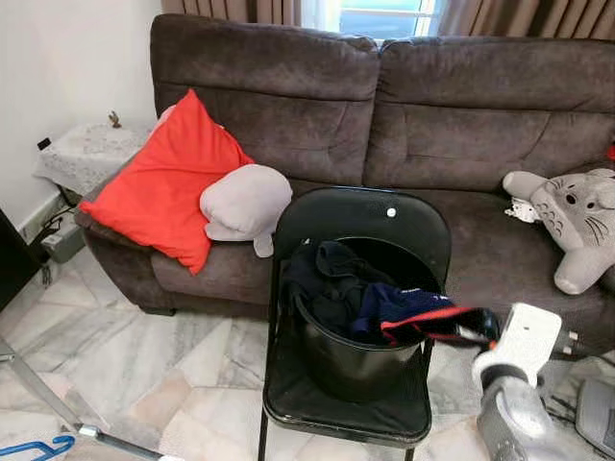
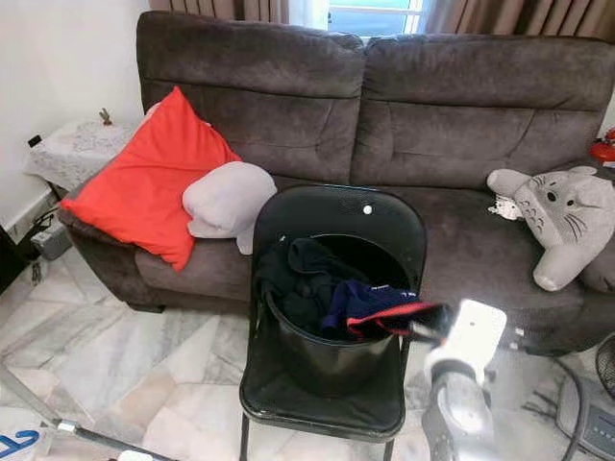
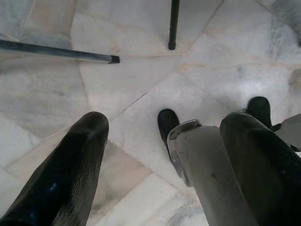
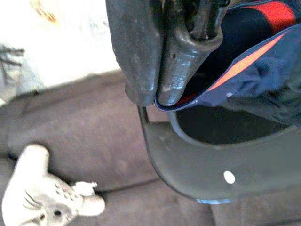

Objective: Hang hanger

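Left eye view: a black folding chair (image 1: 360, 230) stood on the marble floor (image 1: 144, 355) in front of a dark brown sofa (image 1: 461, 115).
Bucket: a black bucket (image 1: 356, 360) sat on the chair seat, heaped with dark clothes (image 1: 332, 279).
Garment: a navy garment with red trim (image 1: 413, 317) hung over the bucket's right rim and stretched toward the right gripper (image 1: 485, 334).
Right gripper: at the near right beside the chair, its silver-white arm rising from the lower edge; in the right wrist view its fingers (image 4: 181, 52) were pressed together with the garment's red-edged hem pinched between them, so the jaws were clenched on the garment.
Left gripper: the left gripper (image 3: 160, 155) pointed down at the floor, jaws released and spread apart, holding nothing.
Hanger: a blue hanger (image 1: 36, 448) lay on the floor at the near left corner, beside a grey metal bar (image 1: 58, 413), well apart from both grippers.
Sofa items: a red cushion (image 1: 173, 182) leaned at the left end with a pale grey plush (image 1: 245, 202) against it; a grey Totoro plush (image 1: 577, 226) lay at the right end.
Far left: a small side table with a lace cover (image 1: 91, 149) stood by the wall.
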Controlling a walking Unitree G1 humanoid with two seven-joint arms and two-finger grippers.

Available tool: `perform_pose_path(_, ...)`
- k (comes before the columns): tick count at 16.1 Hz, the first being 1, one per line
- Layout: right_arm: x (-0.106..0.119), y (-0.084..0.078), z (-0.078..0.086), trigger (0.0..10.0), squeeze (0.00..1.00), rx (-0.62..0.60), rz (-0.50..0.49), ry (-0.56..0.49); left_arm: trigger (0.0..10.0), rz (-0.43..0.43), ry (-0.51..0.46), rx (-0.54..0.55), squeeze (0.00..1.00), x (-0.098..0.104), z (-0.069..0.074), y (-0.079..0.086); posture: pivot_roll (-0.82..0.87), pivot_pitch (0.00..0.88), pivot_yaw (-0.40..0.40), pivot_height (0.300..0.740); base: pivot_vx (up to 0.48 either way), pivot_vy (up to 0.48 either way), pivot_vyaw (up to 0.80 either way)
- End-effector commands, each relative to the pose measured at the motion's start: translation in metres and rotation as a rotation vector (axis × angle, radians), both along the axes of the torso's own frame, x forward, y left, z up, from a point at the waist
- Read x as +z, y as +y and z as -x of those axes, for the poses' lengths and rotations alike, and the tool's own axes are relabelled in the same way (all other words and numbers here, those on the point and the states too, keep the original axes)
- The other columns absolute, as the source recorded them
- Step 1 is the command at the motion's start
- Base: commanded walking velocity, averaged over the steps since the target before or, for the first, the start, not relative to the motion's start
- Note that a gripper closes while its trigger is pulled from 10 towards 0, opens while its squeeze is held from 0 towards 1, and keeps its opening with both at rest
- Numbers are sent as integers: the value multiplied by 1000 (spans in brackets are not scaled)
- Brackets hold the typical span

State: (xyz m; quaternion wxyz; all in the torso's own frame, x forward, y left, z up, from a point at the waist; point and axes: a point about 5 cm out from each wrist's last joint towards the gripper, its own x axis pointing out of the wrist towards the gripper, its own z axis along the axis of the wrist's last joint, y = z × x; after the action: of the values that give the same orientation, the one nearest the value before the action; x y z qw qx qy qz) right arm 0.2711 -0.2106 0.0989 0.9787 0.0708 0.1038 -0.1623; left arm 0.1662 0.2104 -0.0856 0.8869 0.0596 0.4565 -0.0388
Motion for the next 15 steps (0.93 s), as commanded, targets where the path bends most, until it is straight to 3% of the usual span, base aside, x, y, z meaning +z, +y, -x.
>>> perform_pose_path(1,-2,-2,1,0,0,-19,-18,13,10000,-20,39,-15,0,-3,6,2,-70,34,-2,740,0,0,0)
perform_pose_path(4,-1,-3,0,0,0,-30,-37,20,10000,-25,43,-15,0,-3,7,5,-70,34,-2,740,0,0,0)
perform_pose_path(5,-2,-3,0,3882,0,-40,-50,31,10000,-26,44,-14,0,-2,7,6,-69,34,-1,740,0,0,0)
perform_pose_path(6,-7,-2,1,10000,0,-38,-62,58,10000,-27,44,-15,0,-2,7,6,-69,34,-1,740,0,0,0)
perform_pose_path(7,-9,-1,1,10000,0,-32,-61,68,10000,-28,44,-15,0,-2,7,7,-69,34,-1,740,0,0,0)
perform_pose_path(8,-10,-1,1,10000,408,-30,-67,68,10000,-29,45,-16,0,-3,7,6,-68,33,-2,740,0,0,0)
perform_pose_path(9,-10,0,2,10000,1000,-28,-69,71,10000,-29,46,-16,0,-3,7,6,-69,35,-1,740,0,0,0)
perform_pose_path(11,-12,0,3,10000,1000,-22,-70,87,10000,-29,52,-21,0,-3,7,4,-68,34,-2,740,0,0,0)
perform_pose_path(12,-15,2,3,10000,0,-18,-79,102,10000,-28,52,-21,0,-4,8,3,-68,35,-2,740,0,0,0)
perform_pose_path(15,-22,2,5,10000,0,-24,-98,130,10000,-28,54,-20,0,-4,9,3,-67,35,-2,740,0,0,0)
